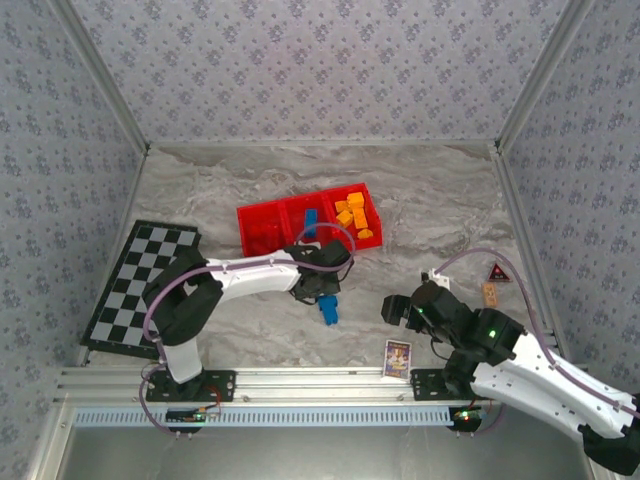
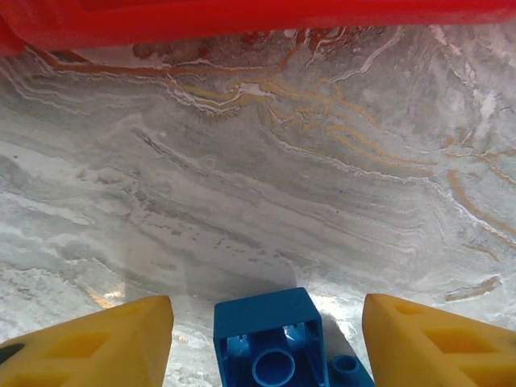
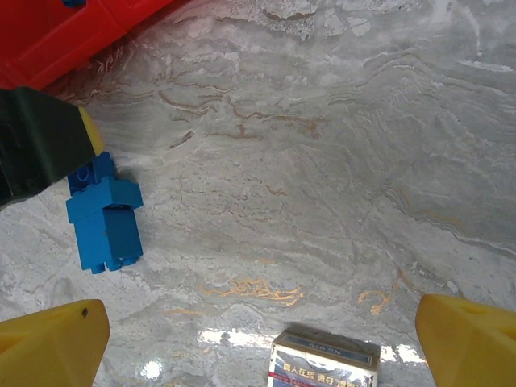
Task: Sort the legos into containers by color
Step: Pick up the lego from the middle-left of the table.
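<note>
The red tray point(image 1: 247, 216) lies mid-table; red bricks point(image 1: 263, 236) fill its left compartment, a blue brick point(image 1: 312, 220) its middle one and orange-yellow bricks point(image 1: 354, 214) its right one. A clump of blue bricks point(image 1: 328, 311) lies on the table in front of the tray. My left gripper point(image 1: 322, 293) hangs over it, open. In the left wrist view the blue brick point(image 2: 270, 343) sits between the yellow fingers point(image 2: 105, 343) with a gap on each side. My right gripper point(image 1: 394, 308) stands open to the right, holding nothing; its view shows the blue clump point(image 3: 105, 222) at far left.
A picture card point(image 1: 397, 357) lies by the near edge, just ahead of my right fingers point(image 3: 48, 343). The checkered board point(image 1: 140, 285) is at the left. A small red triangular sign point(image 1: 497, 272) and a tan piece point(image 1: 489, 293) sit at the right. Walls enclose the table.
</note>
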